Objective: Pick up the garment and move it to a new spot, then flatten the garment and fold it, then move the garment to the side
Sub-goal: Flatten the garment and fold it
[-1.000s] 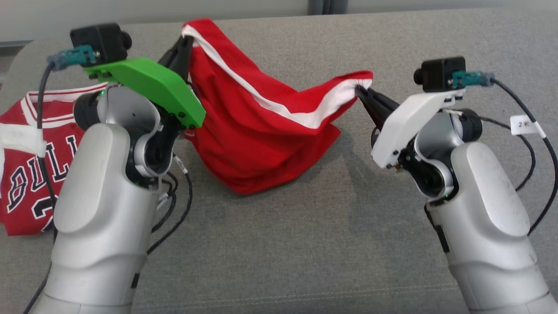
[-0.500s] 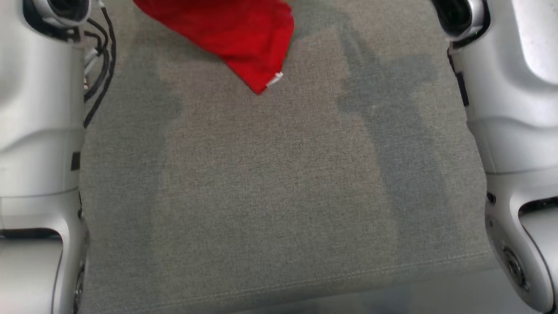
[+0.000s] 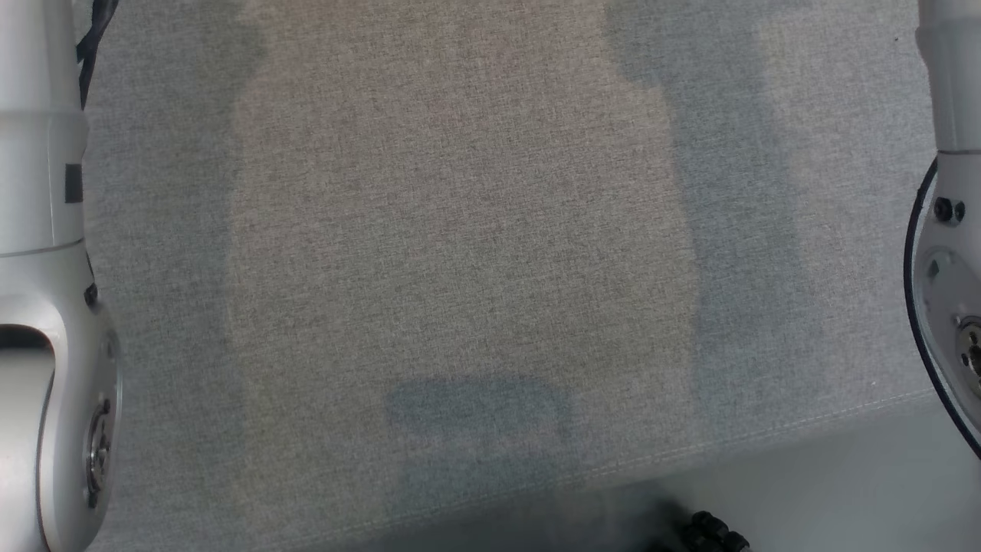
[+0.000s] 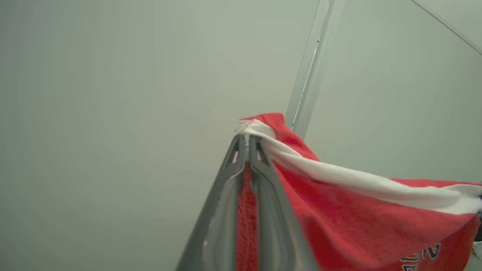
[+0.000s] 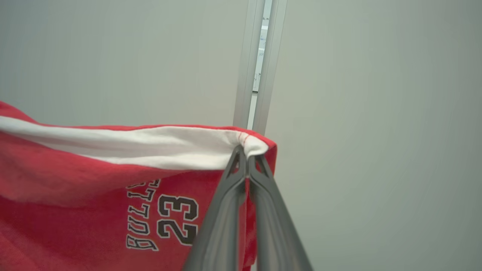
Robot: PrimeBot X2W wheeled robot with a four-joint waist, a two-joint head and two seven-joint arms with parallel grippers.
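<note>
Two tools are clamped on one red garment (image 5: 75, 195). The left tool (image 4: 247, 141) is closed tight on one end of its white band (image 4: 339, 180); the right tool (image 5: 246, 150) is closed tight on the other end. The garment is held up, stretched between them, before a pale wall (image 4: 113, 94). A dark, white-outlined "BULLS 23" print (image 5: 165, 222) is seen below the band. The grey fabric bench (image 3: 460, 230) is seen in the head view.
</note>
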